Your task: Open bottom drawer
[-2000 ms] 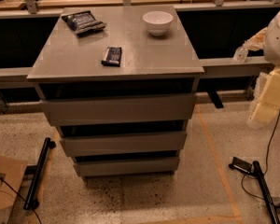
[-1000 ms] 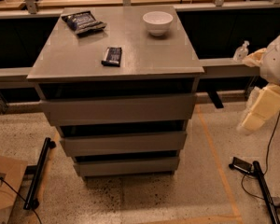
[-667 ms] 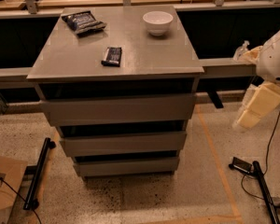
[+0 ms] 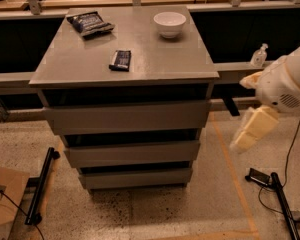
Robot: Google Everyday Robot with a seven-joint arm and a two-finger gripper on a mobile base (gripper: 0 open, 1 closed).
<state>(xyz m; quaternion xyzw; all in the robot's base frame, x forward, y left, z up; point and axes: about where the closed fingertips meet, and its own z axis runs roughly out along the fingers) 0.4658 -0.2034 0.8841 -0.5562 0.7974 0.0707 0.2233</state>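
Three grey drawer fronts stack beneath the tabletop (image 4: 140,66). The bottom drawer (image 4: 136,178), lowest and slimmest, sits just above the speckled floor (image 4: 155,216), none of its inside showing. A dark gap parts it from the middle drawer front (image 4: 132,153), and the tall top drawer front (image 4: 126,117) lies above that. My fingers (image 4: 247,134) hang in the air to the right of the cabinet, about level with the top front, well apart from the bottom drawer and touching nothing. They stand wide apart. My white arm (image 4: 285,81) reaches in from the right edge. On the tabletop rest a white bowl (image 4: 170,23), a dark snack bag (image 4: 90,23) and a small dark bar (image 4: 120,60). An orange tape line (image 4: 235,181) crosses the floor right of the cabinet; a clear bottle (image 4: 259,55) stands on the ledge behind.
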